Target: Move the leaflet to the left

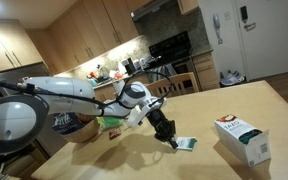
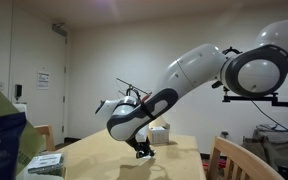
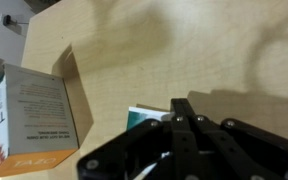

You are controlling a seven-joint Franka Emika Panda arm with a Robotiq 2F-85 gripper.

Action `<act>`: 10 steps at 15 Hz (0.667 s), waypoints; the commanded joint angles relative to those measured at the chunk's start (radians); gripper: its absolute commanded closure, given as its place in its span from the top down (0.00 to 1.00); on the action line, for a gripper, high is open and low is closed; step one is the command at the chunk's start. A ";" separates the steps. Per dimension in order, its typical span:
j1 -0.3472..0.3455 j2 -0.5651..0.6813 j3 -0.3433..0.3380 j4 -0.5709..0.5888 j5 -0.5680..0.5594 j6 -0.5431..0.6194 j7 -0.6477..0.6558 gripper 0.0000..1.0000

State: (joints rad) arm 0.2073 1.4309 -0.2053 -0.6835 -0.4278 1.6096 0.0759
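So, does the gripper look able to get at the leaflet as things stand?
Probably yes: the gripper hangs low right by the leaflet on the table, and the carton box stands well apart, so nothing blocks it.

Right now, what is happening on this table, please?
A Franka robot arm reaches down over the wooden table, and its tool is at the edge of the small white-and-green leaflet. Whether the tool grips it cannot be told. A Tazo carton box stands apart from it on the table.
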 commanded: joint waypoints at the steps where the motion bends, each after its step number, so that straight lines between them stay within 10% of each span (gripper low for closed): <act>1: 0.025 -0.004 -0.012 0.016 -0.019 -0.023 -0.011 0.00; 10: 0.077 -0.169 0.017 -0.156 -0.069 0.317 0.024 0.00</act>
State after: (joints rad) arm 0.2745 1.3861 -0.2058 -0.6903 -0.4796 1.7799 0.1038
